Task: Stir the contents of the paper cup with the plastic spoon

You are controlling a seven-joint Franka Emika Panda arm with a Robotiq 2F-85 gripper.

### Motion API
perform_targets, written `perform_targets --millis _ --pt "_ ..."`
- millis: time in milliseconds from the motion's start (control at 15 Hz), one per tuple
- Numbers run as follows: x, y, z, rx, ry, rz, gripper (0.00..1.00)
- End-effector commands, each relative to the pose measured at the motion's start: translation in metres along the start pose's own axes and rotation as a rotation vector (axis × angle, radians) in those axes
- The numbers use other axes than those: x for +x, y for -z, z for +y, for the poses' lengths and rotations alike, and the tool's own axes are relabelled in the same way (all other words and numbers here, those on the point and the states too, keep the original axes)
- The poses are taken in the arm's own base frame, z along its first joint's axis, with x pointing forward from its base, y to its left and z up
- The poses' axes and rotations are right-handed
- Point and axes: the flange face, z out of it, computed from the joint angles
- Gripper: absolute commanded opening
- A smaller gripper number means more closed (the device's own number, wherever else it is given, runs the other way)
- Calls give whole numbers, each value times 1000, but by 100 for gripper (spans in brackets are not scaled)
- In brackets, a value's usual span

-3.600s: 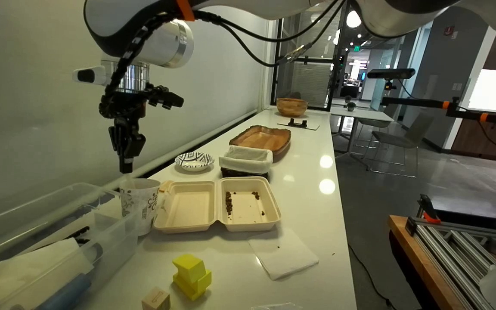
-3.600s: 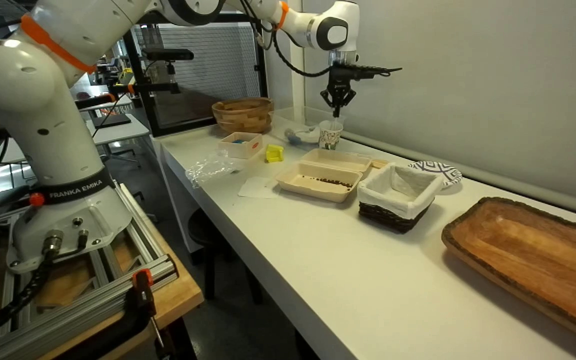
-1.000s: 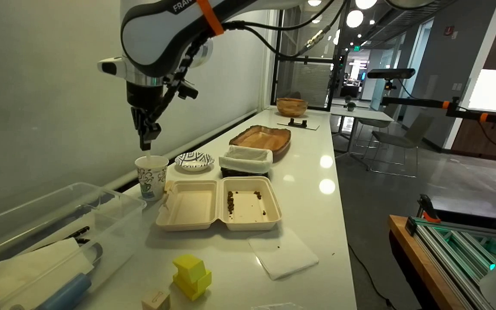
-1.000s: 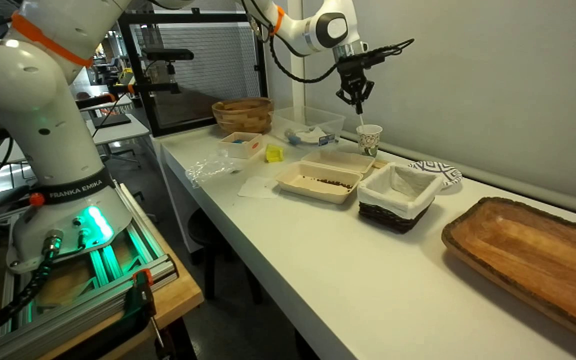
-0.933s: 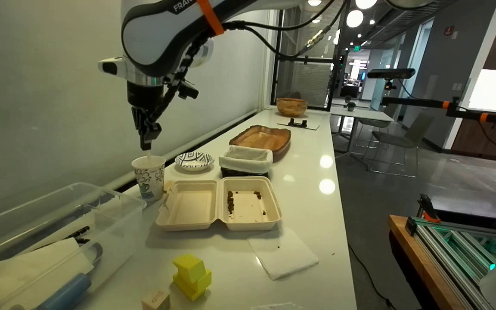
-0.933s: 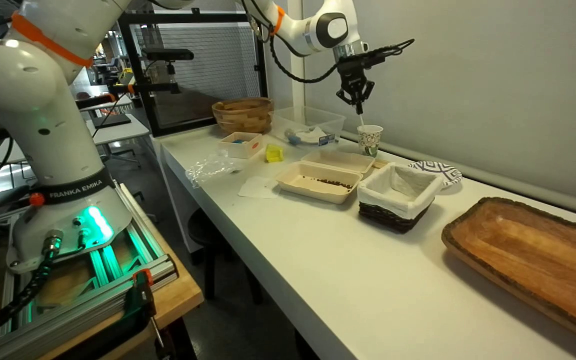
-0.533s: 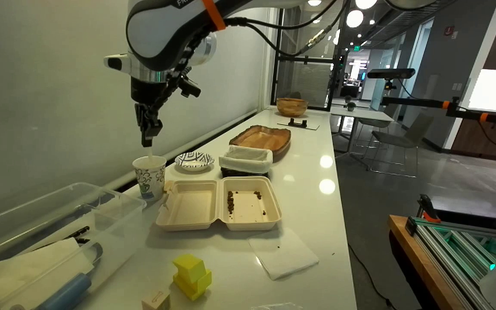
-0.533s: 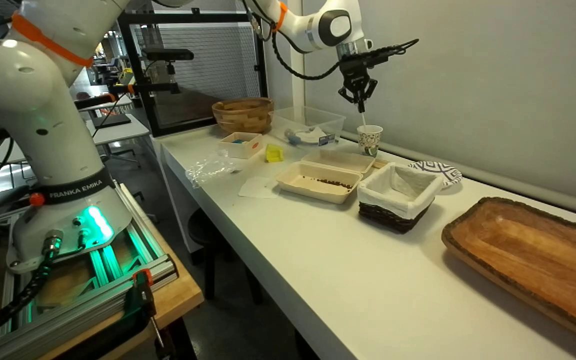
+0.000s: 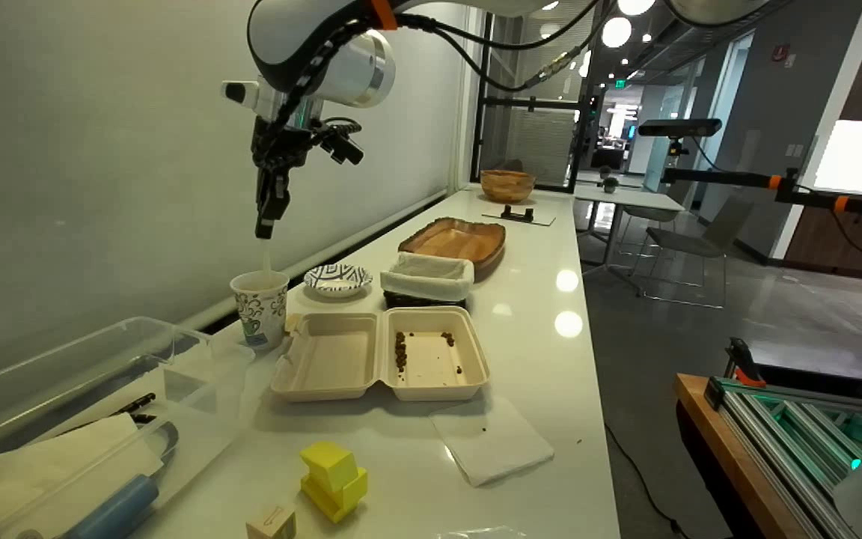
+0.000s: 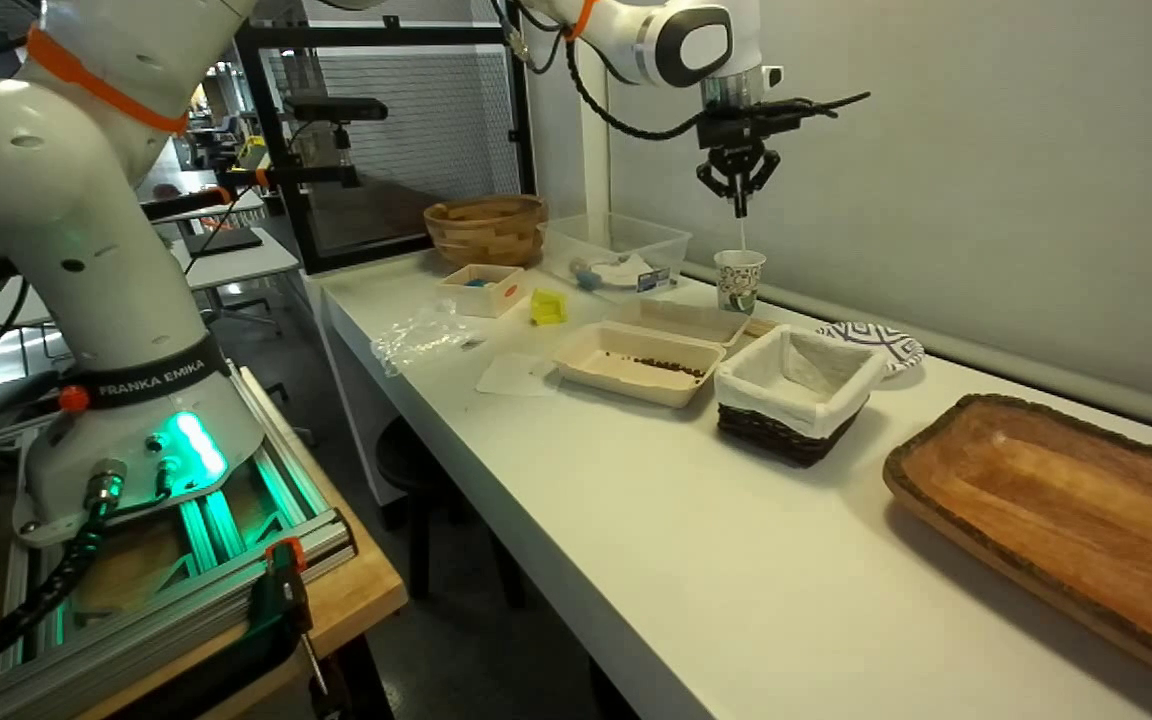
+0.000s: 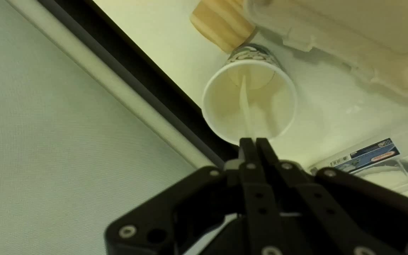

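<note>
the gripper (image 11: 254,141) is hovering above the paper cup (image 9: 260,314), its jaws drawn together and pinching the plastic spoon (image 11: 245,102) by its upper end. the thin pale spoon is passing down inside the round rim, so its lower end is resting somewhere within the cup, while part of its shaft is showing between the rim and the fingertips, which are sitting clear of the cup. the cup itself is standing upright on the white counter (image 9: 536,359), its scroll-printed side showing, near the open clamshell box (image 9: 337,348) and the clear plastic bin (image 9: 230,346). a wood-coloured piece (image 11: 221,24) is lying just beside the cup; whether the two are touching i cannot tell. as for progress, picking up the spoon and getting it into the cup are counting as done. the stirring looks to be the step in hand, perhaps well along, but the pictures are not settling whether the spoon is circling or pausing. the contents are not showing clearly either: the inside is looking pale, and how deep the spoon is reaching is hard to tell. what is probably remaining is finishing the stir while keeping the spoon inside the rim, since a wide sweep would be risking a shove or a tip of such a light cup; lifting the spoon out may be following, though the task is asking only for stirring.
</note>
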Motion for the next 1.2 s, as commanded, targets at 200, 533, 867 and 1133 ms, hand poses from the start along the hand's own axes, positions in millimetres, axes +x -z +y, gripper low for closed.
perform_targets --millis 200,533,867,1133 --pt "-6 -8 11 40 -76 65 1" --pt "2 -17 3 76 -59 95 1" --pt "1 -17 -5 150 -79 43 1" --pt "-11 -16 1 151 -117 -31 1"
